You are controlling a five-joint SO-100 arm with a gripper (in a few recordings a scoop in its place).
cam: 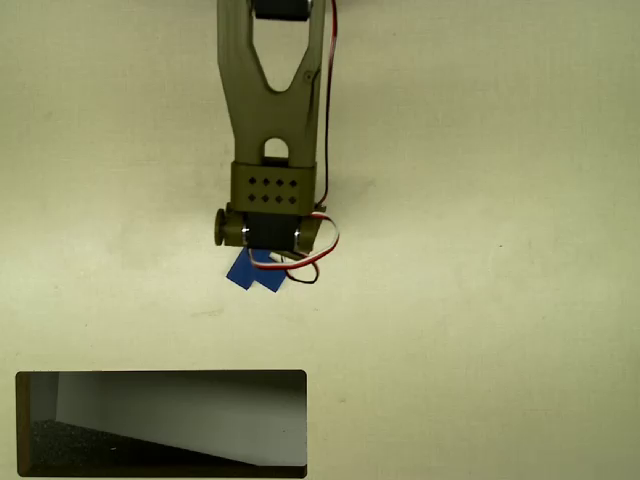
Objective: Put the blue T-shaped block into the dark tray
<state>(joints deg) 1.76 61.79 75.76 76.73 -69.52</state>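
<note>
One dark tray [160, 376] is sitting low on the table [500, 200], holding no block. The blue T-shaped block [252, 272] is peeking from under the gripper [268, 262]; its jaws are hiding, so their state is unclear.

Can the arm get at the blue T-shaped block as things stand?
Probably yes: the arm's wrist sits right over the blue T-shaped block, nothing lies between, though the fingers are hidden under the wrist.

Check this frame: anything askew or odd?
Nothing damaged or spilled. The blue T-shaped block sits rotated at an angle on the table, partly hidden under the olive arm, well short of the dark tray. The pincer's fingers are hidden beneath the arm.
</note>
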